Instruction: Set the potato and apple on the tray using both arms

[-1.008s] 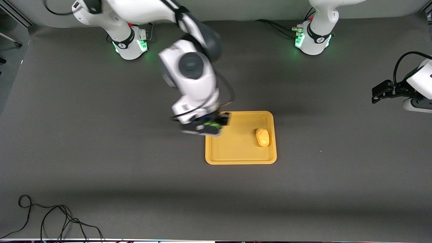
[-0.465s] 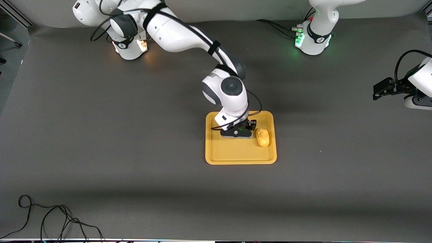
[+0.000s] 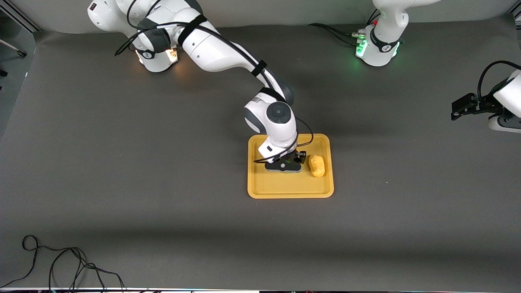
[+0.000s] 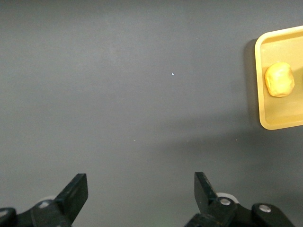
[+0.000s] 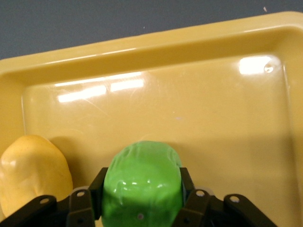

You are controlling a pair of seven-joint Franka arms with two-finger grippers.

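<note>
The yellow-orange tray (image 3: 281,186) lies mid-table. The potato (image 3: 316,166) lies on it at the end toward the left arm, also in the right wrist view (image 5: 33,172). My right gripper (image 3: 285,166) is low over the tray's middle, beside the potato, shut on the green apple (image 5: 142,182), which is just above the tray floor (image 5: 199,113). In the front view only a sliver of the apple (image 3: 287,162) shows under the hand. My left gripper (image 4: 139,182) is open and empty over bare table at the left arm's end. The tray (image 4: 279,120) and potato (image 4: 279,79) show off to one side.
The left arm (image 3: 508,97) waits at the table's edge. A black cable (image 3: 61,264) lies on the table near the front camera at the right arm's end. Dark grey tabletop surrounds the tray on all sides.
The right arm swung from the tray's corner at the right arm's end to over its middle and lowered the apple beside the potato. Its base light turned from green to orange. The left arm stayed put.
</note>
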